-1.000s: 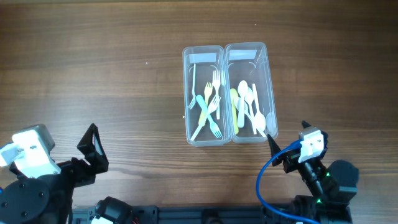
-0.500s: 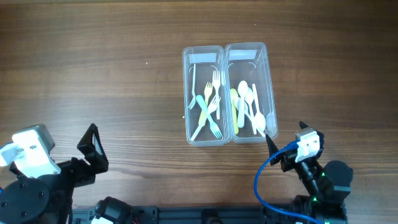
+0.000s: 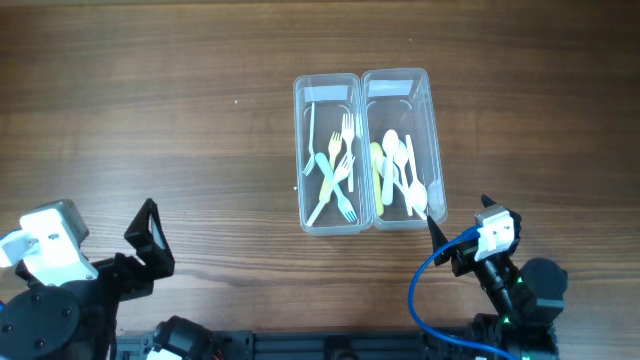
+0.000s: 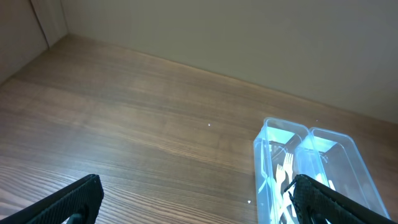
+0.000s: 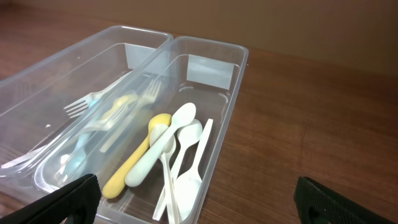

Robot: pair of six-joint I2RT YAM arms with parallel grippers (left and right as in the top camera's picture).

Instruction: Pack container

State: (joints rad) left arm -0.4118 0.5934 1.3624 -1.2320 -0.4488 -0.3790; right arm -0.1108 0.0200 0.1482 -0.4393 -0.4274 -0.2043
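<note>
Two clear plastic containers stand side by side in the middle of the table. The left container [image 3: 326,152] holds several forks [image 3: 340,165], pale blue, yellow and white. The right container [image 3: 402,148] holds several spoons [image 3: 400,170], white and yellow; they also show in the right wrist view [image 5: 168,149]. My left gripper [image 3: 148,238] is open and empty at the front left, far from the containers. My right gripper [image 3: 458,232] is open and empty just in front of the right container's near right corner.
The wooden table [image 3: 150,110] stretches round the containers. A blue cable [image 3: 425,290] loops at the right arm's base. A wall rises behind the table's far edge in the left wrist view [image 4: 249,37].
The right arm has shifted slightly toward the left and front. The left arm, containers and cutlery have not moved.
</note>
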